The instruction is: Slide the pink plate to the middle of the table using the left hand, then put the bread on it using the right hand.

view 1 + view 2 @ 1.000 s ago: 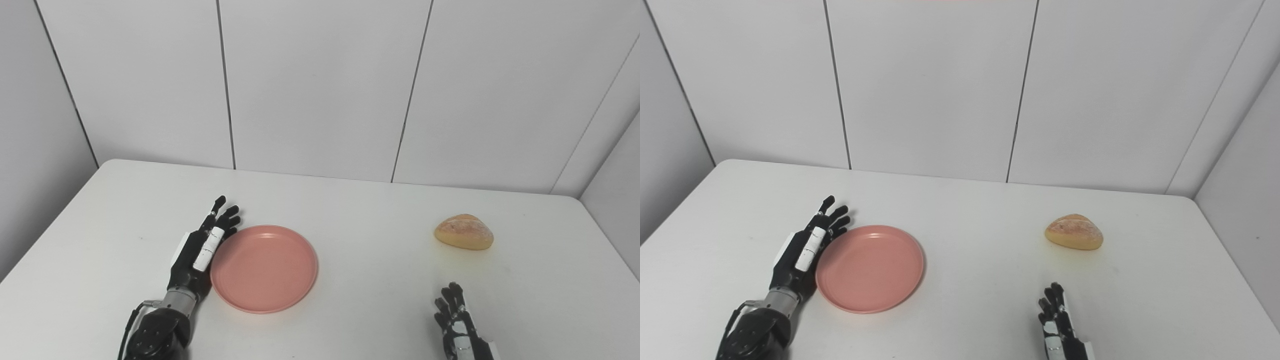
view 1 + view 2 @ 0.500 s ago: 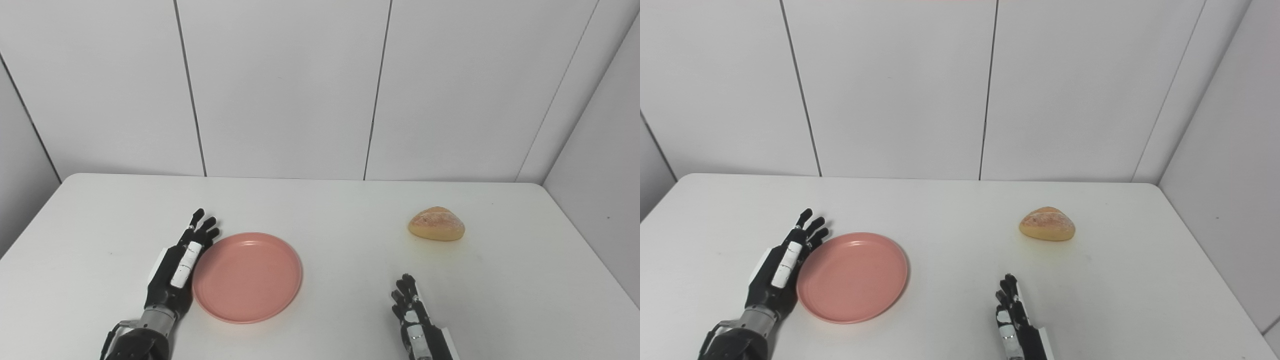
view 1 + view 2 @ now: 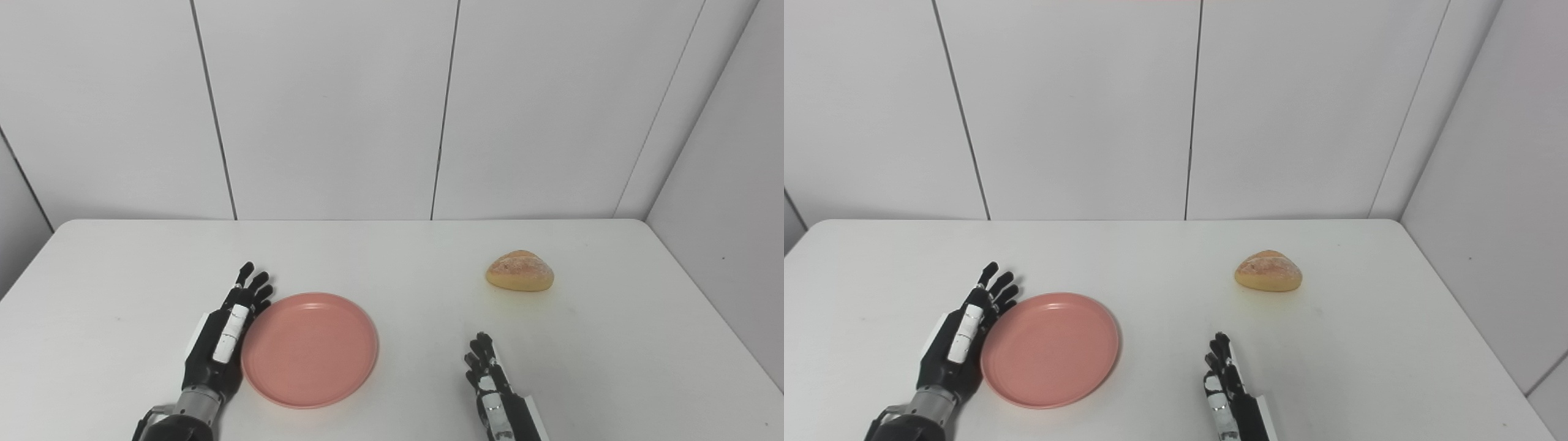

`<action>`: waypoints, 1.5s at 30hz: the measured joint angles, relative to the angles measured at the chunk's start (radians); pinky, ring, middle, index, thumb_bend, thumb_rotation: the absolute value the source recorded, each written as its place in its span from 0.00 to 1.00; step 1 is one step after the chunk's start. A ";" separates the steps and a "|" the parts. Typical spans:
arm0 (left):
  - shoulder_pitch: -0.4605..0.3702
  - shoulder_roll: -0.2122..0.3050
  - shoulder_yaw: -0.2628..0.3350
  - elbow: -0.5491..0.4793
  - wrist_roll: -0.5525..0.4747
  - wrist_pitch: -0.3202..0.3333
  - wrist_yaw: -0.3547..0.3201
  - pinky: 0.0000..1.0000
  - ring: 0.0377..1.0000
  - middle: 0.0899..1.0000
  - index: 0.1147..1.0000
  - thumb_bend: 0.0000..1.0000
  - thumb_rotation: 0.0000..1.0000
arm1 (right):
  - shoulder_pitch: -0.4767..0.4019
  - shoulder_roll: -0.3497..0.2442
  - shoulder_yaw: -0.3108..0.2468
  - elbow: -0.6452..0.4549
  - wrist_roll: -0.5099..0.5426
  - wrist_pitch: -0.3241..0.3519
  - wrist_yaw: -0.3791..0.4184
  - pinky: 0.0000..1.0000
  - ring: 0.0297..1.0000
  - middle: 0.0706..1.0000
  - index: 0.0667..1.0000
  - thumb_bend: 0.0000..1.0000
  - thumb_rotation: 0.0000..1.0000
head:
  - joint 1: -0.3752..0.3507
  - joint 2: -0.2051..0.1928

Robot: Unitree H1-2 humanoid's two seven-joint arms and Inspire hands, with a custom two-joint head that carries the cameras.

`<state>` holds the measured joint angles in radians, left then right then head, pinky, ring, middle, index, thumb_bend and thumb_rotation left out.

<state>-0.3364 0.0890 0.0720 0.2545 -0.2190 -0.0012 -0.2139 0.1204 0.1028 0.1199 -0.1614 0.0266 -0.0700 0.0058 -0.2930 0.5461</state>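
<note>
Two steps unfinished: pink plate (image 3: pixel 310 349) left of table (image 3: pixel 392 245) centre, left hand (image 3: pixel 223 334) flat and spread against its 9 o'clock rim, gripping nothing. Bread (image 3: pixel 520 271) at 2 o'clock from plate, well apart, untouched. Right hand (image 3: pixel 490 383) low at 4 o'clock, fingers straight, empty. Bare tabletop between plate and bread, edges far off
</note>
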 measured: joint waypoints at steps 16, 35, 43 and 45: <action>0.022 -0.023 -0.004 -0.037 0.001 0.035 0.009 0.94 0.91 0.95 0.98 0.99 0.77 | 0.017 -0.015 -0.002 -0.038 0.017 0.037 0.005 0.95 0.96 0.98 1.00 0.81 0.92 | 0.015 0.012; 0.002 -0.004 0.008 -0.003 -0.001 0.025 0.001 0.92 0.91 0.94 0.98 0.95 0.77 | -0.164 -0.219 -0.003 -0.275 -0.336 0.131 0.091 0.88 0.91 0.91 0.89 0.78 0.87 | -0.005 -0.009; 0.002 0.001 0.002 -0.003 0.000 0.026 0.000 0.92 0.90 0.94 0.99 0.95 0.77 | -0.298 -0.394 -0.005 -0.327 -0.510 0.241 0.234 0.83 0.92 0.92 0.85 0.84 0.78 | 0.005 -0.014; 0.003 0.001 -0.003 -0.006 0.001 0.027 0.000 0.91 0.90 0.95 0.99 0.93 0.78 | -0.321 -0.414 -0.007 -0.338 -0.540 0.251 0.252 0.80 0.90 0.91 0.83 0.84 0.75 | 0.012 -0.015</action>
<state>-0.3334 0.0898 0.0691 0.2487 -0.2181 0.0255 -0.2142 -0.2011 -0.3115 0.1134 -0.4996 -0.5130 0.1814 0.2575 -0.2808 0.5308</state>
